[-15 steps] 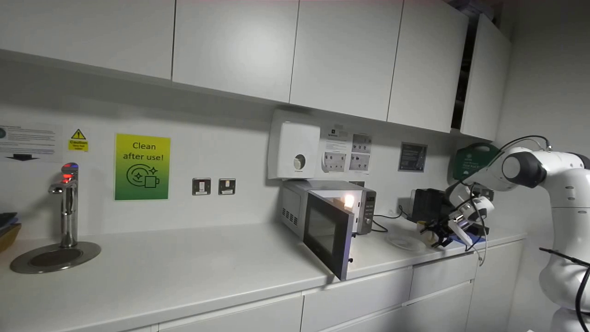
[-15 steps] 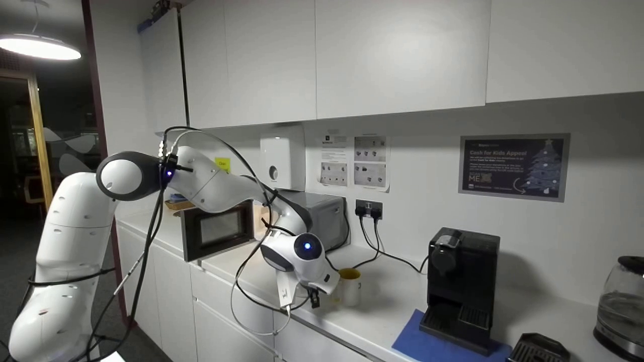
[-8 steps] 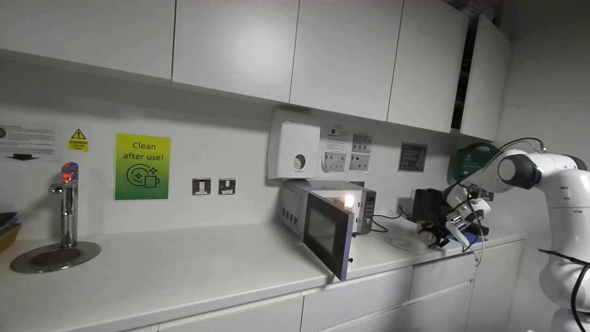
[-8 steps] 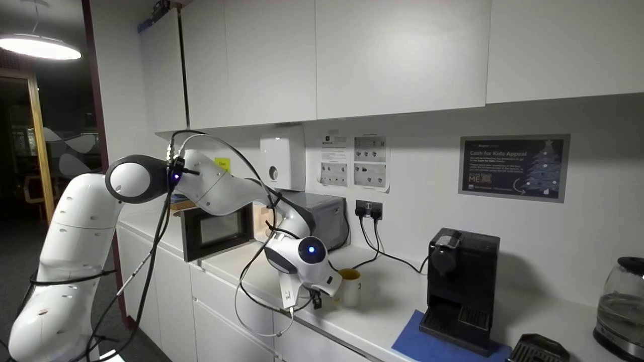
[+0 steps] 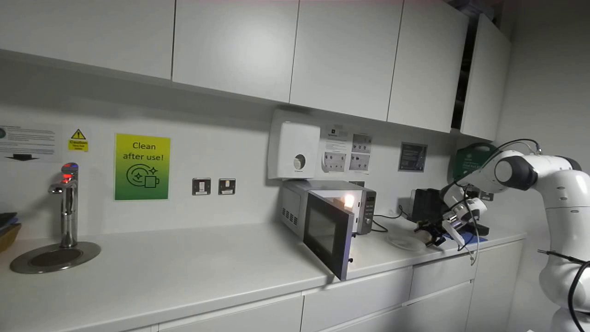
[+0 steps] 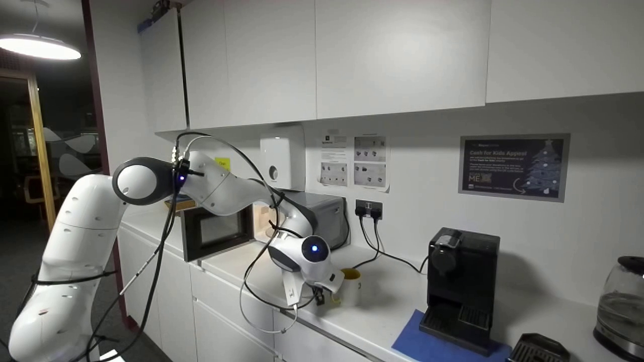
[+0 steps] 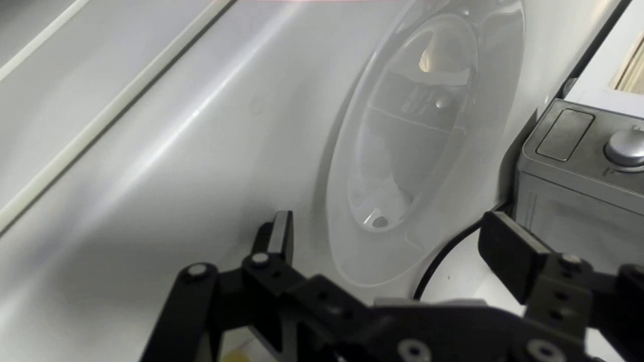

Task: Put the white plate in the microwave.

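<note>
Microwave (image 5: 329, 221) and white plate (image 5: 405, 242) at an early stage of the transfer. The door (image 6: 219, 230) stood swung wide and a warm lamp (image 5: 349, 200) glowed inside, so access was judged ready. The plate, glossy and translucent, lay on the counter (image 5: 207, 258) to the right of the microwave's control panel (image 5: 368, 207) in an exterior view, near it but apart; as far as the views showed, it was neither gripped nor raised. Gripping, lifting, carrying it left and setting it down inside were judged to remain.

The gripper (image 7: 387, 226) had its jaws apart, with nothing clamped in them. In the wrist view the rim (image 7: 370, 266) nearest the gripper showed within the gap; whether it lay truly between the fingertips (image 7: 282, 234) or beyond them could not be told, and contact was likewise uncertain.

The arm (image 5: 569, 207) extended from the right in an exterior view, bent at a raised elbow (image 5: 509, 171), its wrist (image 6: 317, 269) folded low over the near part of the counter and the fingers directed left toward the plate. In an exterior view a mug (image 6: 352, 290) with a yellow interior stood just right of the wrist, partly hidden by it. A step of seating the rim between the fingers was judged next.
</note>
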You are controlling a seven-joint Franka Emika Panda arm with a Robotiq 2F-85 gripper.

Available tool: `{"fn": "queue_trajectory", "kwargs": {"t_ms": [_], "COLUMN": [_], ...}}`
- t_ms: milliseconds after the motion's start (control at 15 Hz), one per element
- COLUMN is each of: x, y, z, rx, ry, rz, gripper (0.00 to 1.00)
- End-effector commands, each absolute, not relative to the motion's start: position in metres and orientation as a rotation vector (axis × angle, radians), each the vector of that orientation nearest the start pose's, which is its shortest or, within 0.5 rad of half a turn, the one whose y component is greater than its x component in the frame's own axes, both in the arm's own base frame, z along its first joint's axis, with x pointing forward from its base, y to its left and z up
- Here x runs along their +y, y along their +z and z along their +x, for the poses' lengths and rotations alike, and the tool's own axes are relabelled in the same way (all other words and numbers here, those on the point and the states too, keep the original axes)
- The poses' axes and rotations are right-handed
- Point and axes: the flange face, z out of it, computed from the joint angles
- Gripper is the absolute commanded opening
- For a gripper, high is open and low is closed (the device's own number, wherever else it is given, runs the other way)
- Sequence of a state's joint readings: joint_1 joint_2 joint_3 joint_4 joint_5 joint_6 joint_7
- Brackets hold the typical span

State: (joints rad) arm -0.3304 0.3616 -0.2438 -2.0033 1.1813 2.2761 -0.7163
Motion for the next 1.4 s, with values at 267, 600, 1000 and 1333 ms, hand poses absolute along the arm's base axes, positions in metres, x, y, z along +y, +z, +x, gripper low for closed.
{"fn": "queue_trajectory", "kwargs": {"t_ms": [267,600,1000,1333], "x": [-0.302,-0.299,-0.299,-0.3], "y": [0.282,0.281,0.277,0.275], "z": [0.543,0.546,0.546,0.545], "rx": [0.755,0.737,0.738,0.738], "ry": [-0.554,-0.537,-0.518,-0.512], "rz": [-2.27,-2.263,-2.259,-2.255], "gripper": [1.0,0.68,0.19,0.0]}}
